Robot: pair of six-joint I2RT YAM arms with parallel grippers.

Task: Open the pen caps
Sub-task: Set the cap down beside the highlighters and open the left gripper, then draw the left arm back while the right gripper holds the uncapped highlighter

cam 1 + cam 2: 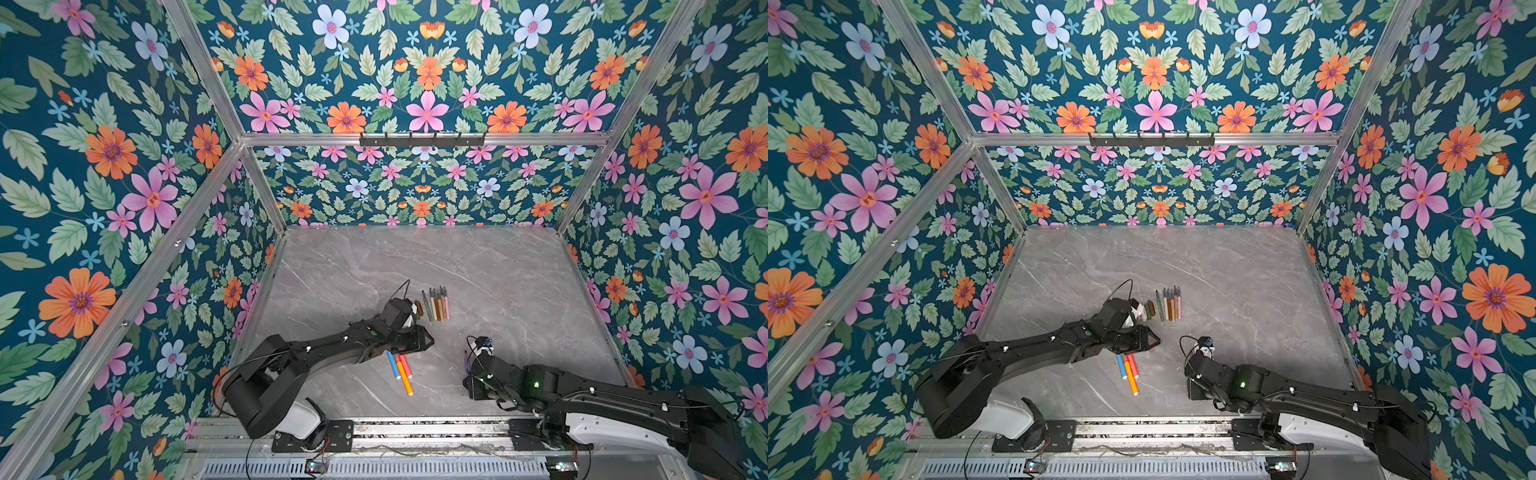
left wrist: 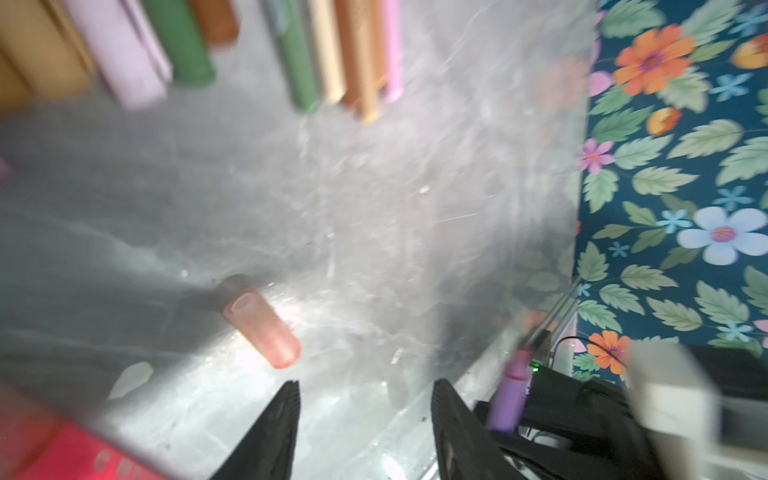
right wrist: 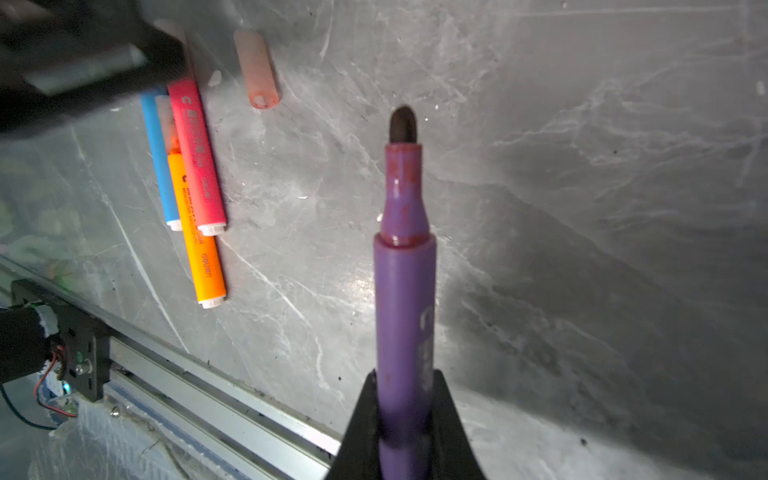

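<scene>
Left end effector [image 2: 365, 395]: jaws apart, empty.
Right end effector [image 3: 405, 386]: clamped on uncapped purple pen [image 3: 405, 291].
Reddish cap [image 2: 262, 328]: lying on table [image 2: 415, 187], just ahead of parted jaws.

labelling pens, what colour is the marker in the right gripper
Purple marker with a dark tip, clearest in the right wrist view.

- Right gripper [image 3: 405, 380] clamps an uncapped purple marker [image 3: 405, 291], its dark tip exposed.
- A translucent reddish cap [image 3: 257, 68] lies on the marble table [image 3: 582, 208].
- Three highlighters [image 3: 195, 166] lie nearby, touching.
</scene>
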